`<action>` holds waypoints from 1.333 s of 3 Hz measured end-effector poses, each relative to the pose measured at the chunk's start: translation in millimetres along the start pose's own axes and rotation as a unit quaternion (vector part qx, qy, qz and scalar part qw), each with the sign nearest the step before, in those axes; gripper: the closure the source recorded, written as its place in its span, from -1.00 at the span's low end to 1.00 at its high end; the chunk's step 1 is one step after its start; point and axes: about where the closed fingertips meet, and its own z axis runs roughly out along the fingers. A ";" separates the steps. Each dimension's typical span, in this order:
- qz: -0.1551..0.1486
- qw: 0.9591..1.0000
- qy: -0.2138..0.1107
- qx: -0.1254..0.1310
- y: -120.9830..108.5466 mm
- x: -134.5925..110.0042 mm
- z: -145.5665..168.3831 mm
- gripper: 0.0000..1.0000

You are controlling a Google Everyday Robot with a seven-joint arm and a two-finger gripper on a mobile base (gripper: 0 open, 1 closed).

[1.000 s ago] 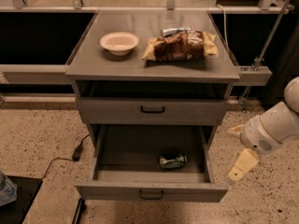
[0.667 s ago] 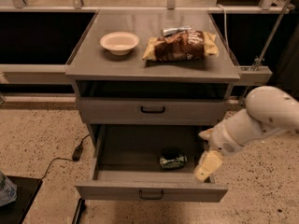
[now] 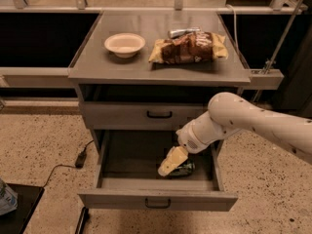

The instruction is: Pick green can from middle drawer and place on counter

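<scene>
Gripper (image 3: 171,162): lower centre; we see it inside the open middle drawer (image 3: 131,156), over the green can (image 3: 184,169); grip state we cannot tell.
Green can: lying sideways, drawer's right front.
Counter (image 3: 97,65): upper centre, carries bowl (image 3: 125,44), chip bag (image 3: 187,48).

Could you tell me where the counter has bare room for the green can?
Free: the front strip of the counter ahead of the bowl and chip bag, plus the far left corner. Crowded: far right, silver can behind bag. The gripper is in the middle drawer by the green can.
</scene>
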 end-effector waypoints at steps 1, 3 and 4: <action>0.000 1.000 0.000 0.000 -0.2 0.9 -0.4 -1.00; -0.023 0.990 0.066 0.126 -10.8 20.1 7.2 -1.00; -0.035 0.980 0.093 0.173 -23.1 38.9 9.1 -1.00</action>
